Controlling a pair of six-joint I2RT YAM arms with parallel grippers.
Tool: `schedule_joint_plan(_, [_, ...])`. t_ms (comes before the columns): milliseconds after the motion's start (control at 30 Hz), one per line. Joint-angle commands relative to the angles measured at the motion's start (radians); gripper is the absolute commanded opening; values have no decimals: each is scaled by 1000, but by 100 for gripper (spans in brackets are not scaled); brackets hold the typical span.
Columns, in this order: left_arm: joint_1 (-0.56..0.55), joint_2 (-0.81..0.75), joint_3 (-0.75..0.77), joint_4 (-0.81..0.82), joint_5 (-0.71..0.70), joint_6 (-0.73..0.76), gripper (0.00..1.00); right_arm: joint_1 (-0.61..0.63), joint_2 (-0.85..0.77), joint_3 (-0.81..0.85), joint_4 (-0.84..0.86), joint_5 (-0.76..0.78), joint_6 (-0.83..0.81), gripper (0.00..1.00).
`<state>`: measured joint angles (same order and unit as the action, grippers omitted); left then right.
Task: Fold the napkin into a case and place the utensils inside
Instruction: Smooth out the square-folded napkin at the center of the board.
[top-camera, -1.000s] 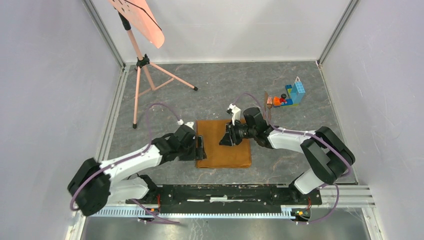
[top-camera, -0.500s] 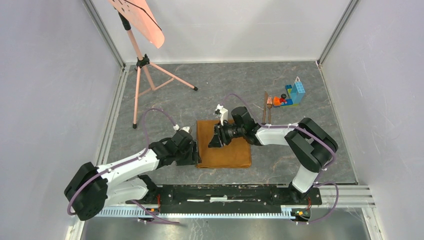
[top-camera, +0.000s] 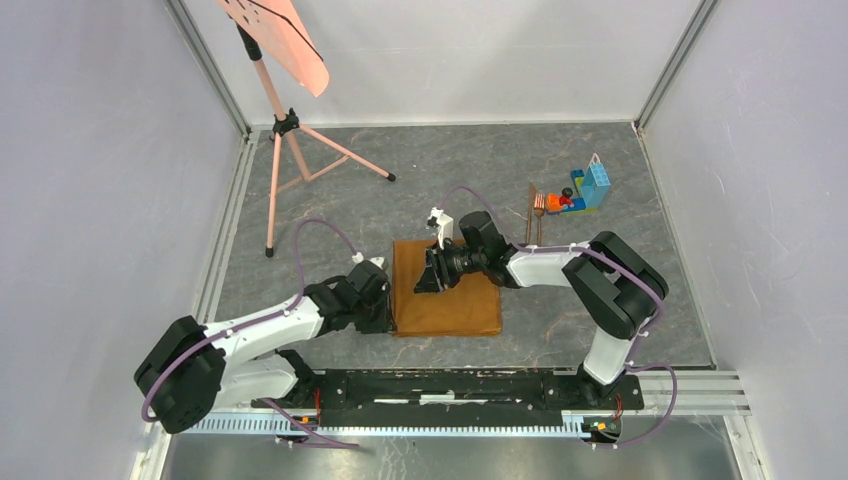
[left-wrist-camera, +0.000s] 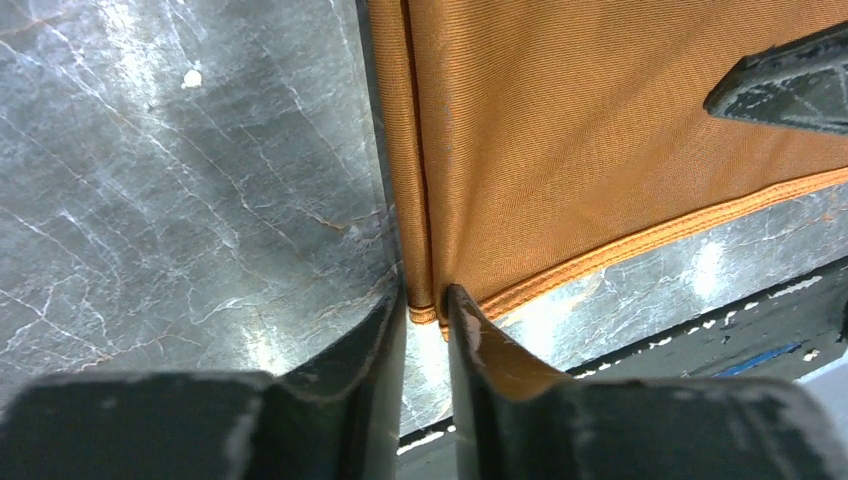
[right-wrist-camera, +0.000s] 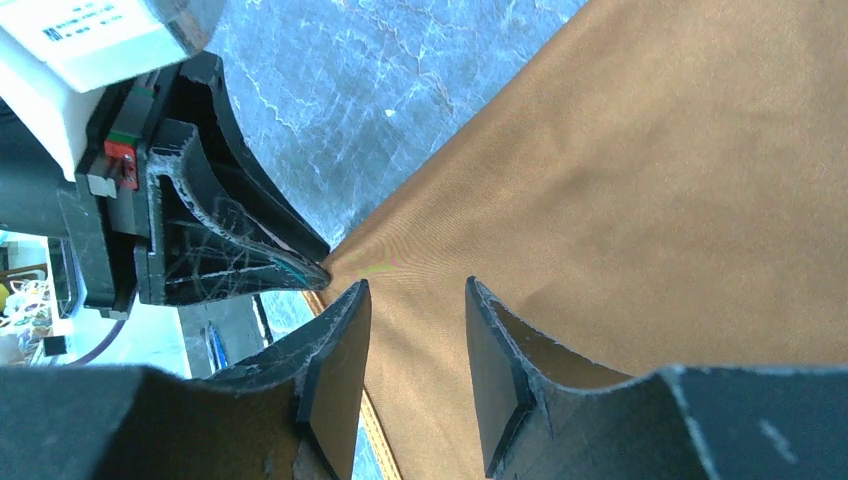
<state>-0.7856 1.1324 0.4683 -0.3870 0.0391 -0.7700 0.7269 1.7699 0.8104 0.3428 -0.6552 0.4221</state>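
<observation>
- Left hand (left-wrist-camera: 426, 300) pinches narrowly on the napkin's (left-wrist-camera: 600, 150) hemmed left edge; right hand (right-wrist-camera: 417, 310) stands half-parted above it, holding nothing.
- Cloth lies flat on the surface (left-wrist-camera: 180, 160); it looks soft and slippery, so grip the hems.

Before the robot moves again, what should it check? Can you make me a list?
1. Left gripper holding the napkin: ok, it pinches the hemmed near-left corner.
2. Right gripper gripping nothing: ok, its jaws stand open over the cloth.
3. Right gripper lifted clear of the cloth surface: cannot tell.
4. Utensils out of the way of a fold: ok, they lie off the napkin, beside the toy bricks.
5. Utensils inside the napkin: not ok, not yet done.
</observation>
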Motion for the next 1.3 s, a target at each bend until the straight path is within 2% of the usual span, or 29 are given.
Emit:
schedule_joint_plan(0, [2, 11, -4, 16, -35, 12, 25, 12, 19, 58, 35, -10, -13, 46])
schedule_joint_plan(133, [2, 11, -33, 44, -36, 0, 11, 16, 42, 85, 28, -10, -13, 46])
schedule_joint_plan(233, [2, 13, -41, 60, -33, 4, 9, 18, 55, 93, 31, -9, -9, 46])
schedule_joint_plan(300, [2, 7, -44, 63, -36, 6, 2, 21, 61, 96, 39, -10, -4, 46])
schedule_joint_plan(567, [1, -20, -84, 60, -79, -52, 2, 44, 89, 116, 81, -13, 29, 47])
schedule_joint_plan(833, [2, 2, -109, 122, -51, -94, 2, 81, 182, 113, 261, -24, 149, 48])
schedule_joint_plan(1033, [2, -12, -130, 116, -52, -98, 2, 70, 263, 206, 236, 20, 120, 48])
schedule_joint_plan(1267, [2, -28, -157, 119, -53, -114, 2, 18, 369, 307, 298, 29, 148, 50])
